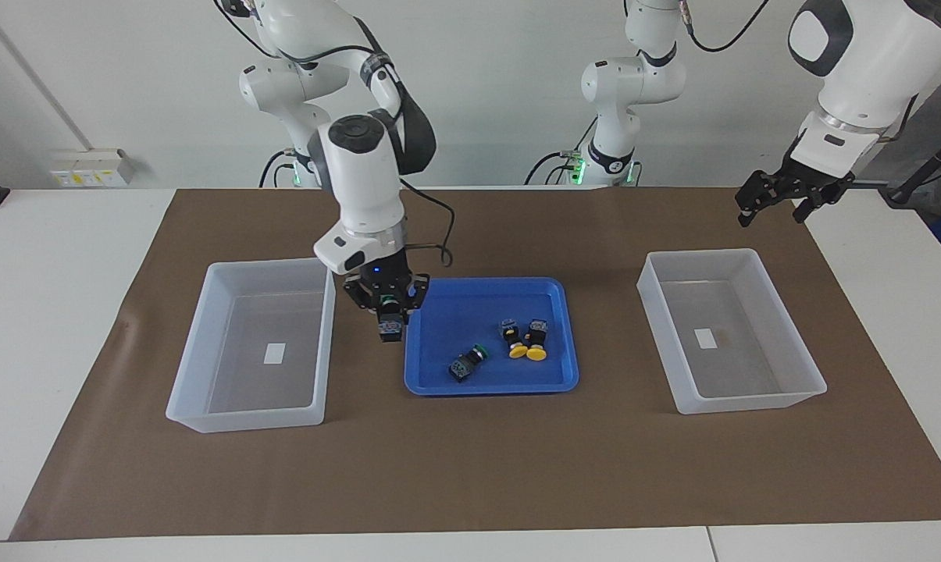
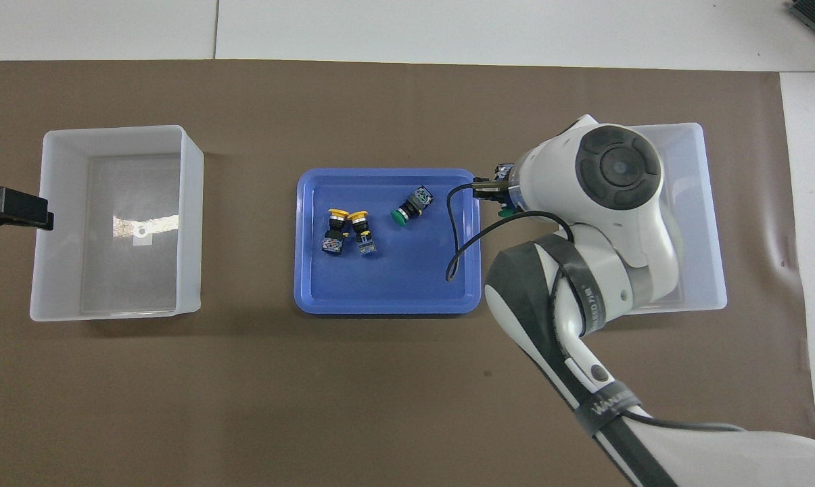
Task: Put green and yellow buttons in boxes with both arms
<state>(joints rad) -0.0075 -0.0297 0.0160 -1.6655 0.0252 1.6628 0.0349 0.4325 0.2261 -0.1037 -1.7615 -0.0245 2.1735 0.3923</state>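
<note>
My right gripper [image 1: 390, 306] is shut on a green button [image 1: 390, 326] and holds it in the air over the blue tray's edge at the right arm's end, beside one box [image 1: 197, 351]. Its green cap shows under the arm in the overhead view [image 2: 506, 212]. A second green button [image 1: 468, 361] and two yellow buttons [image 1: 513, 340] [image 1: 536, 343] lie in the tray [image 1: 486, 384]. My left gripper [image 1: 775, 204] is open and empty, raised over the outer edge of the other box [image 1: 654, 312].
Both boxes [image 2: 191, 203] [image 2: 711, 223] hold only a small white sticker. A brown mat [image 1: 470, 468] covers the table. The right arm's black cable [image 2: 454, 250] hangs over the tray.
</note>
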